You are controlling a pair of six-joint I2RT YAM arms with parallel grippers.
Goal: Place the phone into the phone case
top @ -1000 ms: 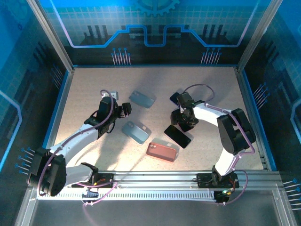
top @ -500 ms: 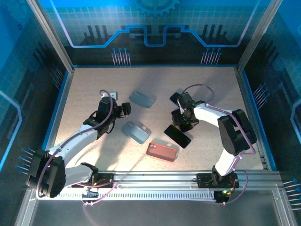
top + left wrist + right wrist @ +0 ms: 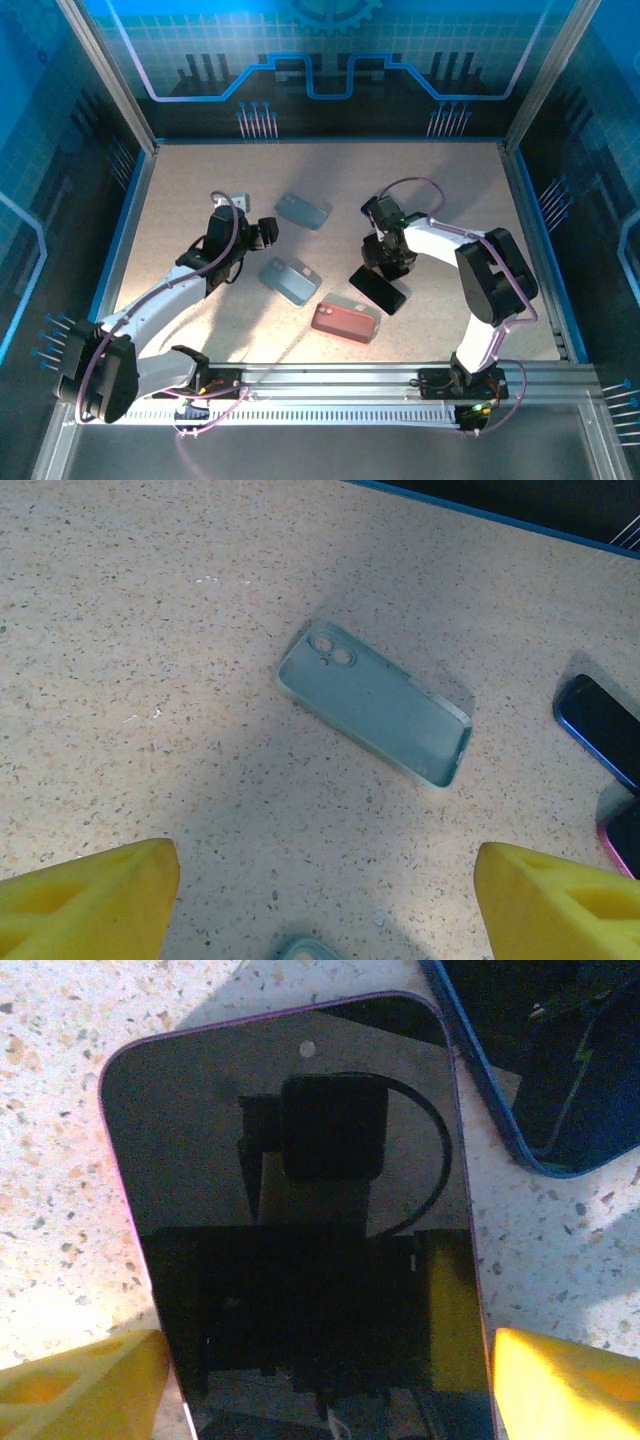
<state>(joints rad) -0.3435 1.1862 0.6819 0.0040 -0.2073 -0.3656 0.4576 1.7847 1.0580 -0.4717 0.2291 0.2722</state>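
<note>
The phone (image 3: 300, 1190) lies flat and screen up on the worktop (image 3: 60, 1090). The right fingers (image 3: 80, 1385) are released and spread either side of its long edges, low over it. What looks like a blue case (image 3: 520, 1070) sits just beside its top corner.

The main risk is the pinch itself. The phone is thin and flush with the worktop, so fingers closing too high could ride over its rounded edges and slip off. Closing off-centre could spin it into the blue case, and going too low would scrape the fingertips on the worktop.

The left fingers (image 3: 90, 900) are also released and hold nothing, hovering near a teal case (image 3: 375, 702) that seems to lie open side up. A red case (image 3: 343, 322) and a second teal case (image 3: 289, 280) also lie about, so an ill-fitting one could be chosen. Nothing pins the teal case, so pressing the phone in may simply slide it away
</note>
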